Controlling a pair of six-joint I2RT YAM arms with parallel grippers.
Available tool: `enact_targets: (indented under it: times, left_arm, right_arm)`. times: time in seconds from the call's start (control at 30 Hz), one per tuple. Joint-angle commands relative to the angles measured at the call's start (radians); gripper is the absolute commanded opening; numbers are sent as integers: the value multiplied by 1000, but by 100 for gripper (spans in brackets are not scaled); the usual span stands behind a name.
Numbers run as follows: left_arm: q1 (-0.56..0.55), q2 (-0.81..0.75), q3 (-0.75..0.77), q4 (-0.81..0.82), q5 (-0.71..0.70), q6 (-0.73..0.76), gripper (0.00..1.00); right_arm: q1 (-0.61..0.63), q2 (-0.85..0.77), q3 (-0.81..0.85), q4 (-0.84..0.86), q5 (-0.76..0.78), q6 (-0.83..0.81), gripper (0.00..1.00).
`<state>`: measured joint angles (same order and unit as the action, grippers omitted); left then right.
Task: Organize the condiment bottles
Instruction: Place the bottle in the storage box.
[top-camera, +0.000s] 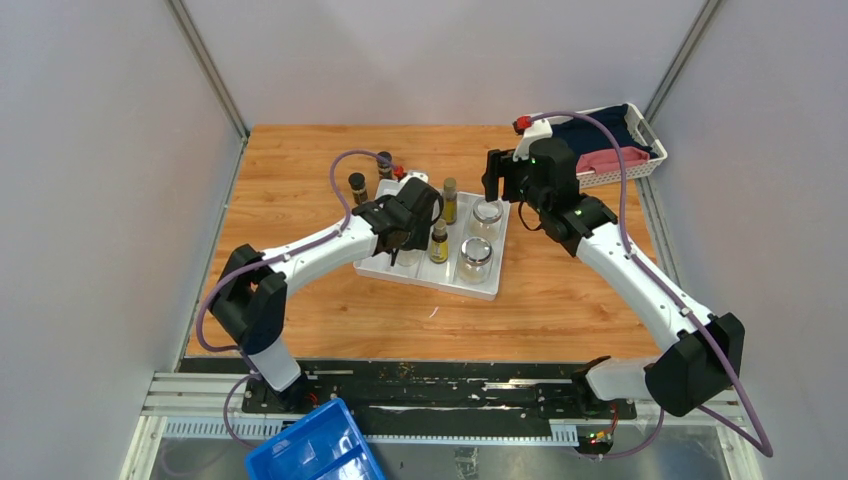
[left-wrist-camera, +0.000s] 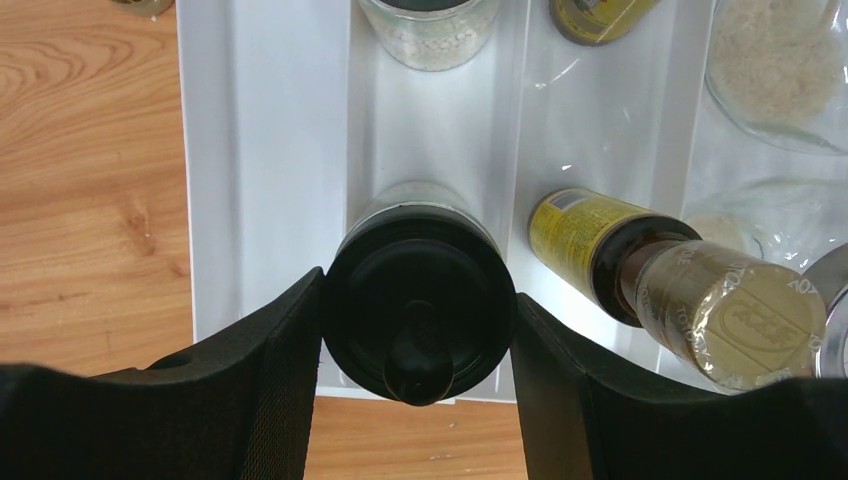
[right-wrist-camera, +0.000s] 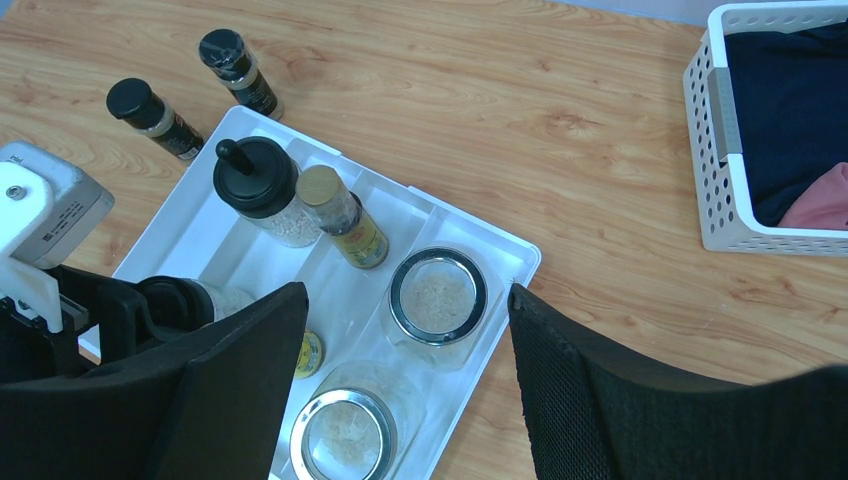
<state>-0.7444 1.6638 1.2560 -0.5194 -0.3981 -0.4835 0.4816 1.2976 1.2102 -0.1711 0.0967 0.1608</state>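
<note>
Gripping black-lidded clear jar (left-wrist-camera: 420, 265) with left tool (left-wrist-camera: 418, 340) inside white divided plastic tray (left-wrist-camera: 270, 150); right tool (right-wrist-camera: 405, 300) open above.

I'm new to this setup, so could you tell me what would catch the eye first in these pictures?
The white tray mid-table, holding condiment bottles, draws the eye first, with the left gripper shut on a black-lidded jar inside it. The right gripper hangs open above the tray's glass jars. Two dark shakers stand on the wood by its far left corner.
</note>
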Motion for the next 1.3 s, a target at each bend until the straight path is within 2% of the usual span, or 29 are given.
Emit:
enact_targets:
  times: [0.0, 0.1, 0.17, 0.27, 0.37, 0.53, 0.63, 0.77, 1.1, 1.27]
  left_arm:
    - [-10, 26, 40, 39, -50, 21, 0]
    - [-10, 34, 42, 37, -59, 23, 2]
    - [-10, 35, 37, 43, -63, 27, 15]
    - [-10, 34, 33, 46, -63, 31, 42]
    - [-10, 30, 31, 46, -62, 33, 57]
    - [-10, 20, 32, 45, -60, 33, 65]
    - [-10, 16, 30, 44, -62, 33, 74]
    - [-10, 10, 28, 43, -62, 31, 76]
    - [-10, -44, 45, 29, -91, 33, 95]
    - [-10, -87, 76, 10, -118, 41, 96]
  right_arm:
    - [-14, -25, -15, 19, -6, -11, 77]
    - [-14, -22, -15, 21, -11, -11, 77]
    - [-14, -18, -15, 22, -11, -12, 77]
    - [-14, -11, -15, 21, -14, -11, 77]
    - [-14, -8, -15, 22, -16, -11, 77]
    - [-14, -10, -15, 21, -17, -11, 77]
    - [-14, -6, -11, 19, -18, -12, 77]
    - [-14, -6, -11, 17, -18, -12, 77]
    - [-15, 5, 1, 15, -28, -11, 77]
    - [-14, 15, 8, 15, -34, -10, 77]
